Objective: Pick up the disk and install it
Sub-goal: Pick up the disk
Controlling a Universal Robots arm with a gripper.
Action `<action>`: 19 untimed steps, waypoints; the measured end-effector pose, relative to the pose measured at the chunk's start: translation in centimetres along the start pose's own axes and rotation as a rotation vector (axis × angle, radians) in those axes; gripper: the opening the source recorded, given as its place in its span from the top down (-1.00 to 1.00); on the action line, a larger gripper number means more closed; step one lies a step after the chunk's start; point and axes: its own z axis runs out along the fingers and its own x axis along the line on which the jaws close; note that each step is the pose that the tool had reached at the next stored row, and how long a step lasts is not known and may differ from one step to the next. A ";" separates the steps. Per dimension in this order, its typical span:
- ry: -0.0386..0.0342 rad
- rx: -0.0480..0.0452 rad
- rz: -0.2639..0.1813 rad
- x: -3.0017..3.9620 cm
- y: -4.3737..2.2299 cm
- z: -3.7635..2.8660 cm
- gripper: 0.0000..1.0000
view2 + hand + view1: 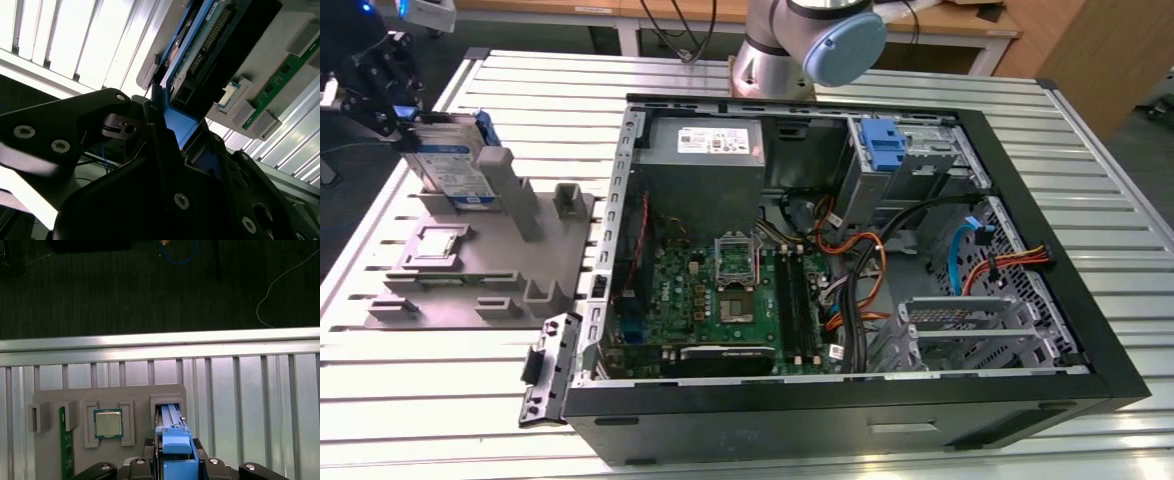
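Observation:
The disk (pixel 454 168), silver with a white-and-blue label and a blue carrier frame, stands upright in a slot of the grey parts holder (pixel 467 270) at the exterior view's left. My gripper (pixel 400 108) is at the disk's upper end, shut on it. In the first wrist view the blue frame (pixel 176 442) sits between my gripper (pixel 173 444) fingers, its far end in the holder's slot (pixel 167 405). The second wrist view shows the disk's circuit side (pixel 200 45) and the blue frame rising from the gripper (pixel 170 130).
An open computer case (pixel 1067 300) lies at the exterior view's right, with motherboard (pixel 720 290), grey power-supply box (pixel 707 145), blue latch (pixel 887 150) and a metal drive cage (pixel 974 330). The holder also carries a processor chip (pixel 108 423) and a green memory stick (pixel 63 445).

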 end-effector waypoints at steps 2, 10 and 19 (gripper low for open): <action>-0.0001 0.0001 0.000 0.00 0.00 0.00 0.21; 0.0000 0.0001 0.000 0.00 0.00 0.01 0.26; -0.0001 0.0000 0.000 0.00 0.00 0.02 0.26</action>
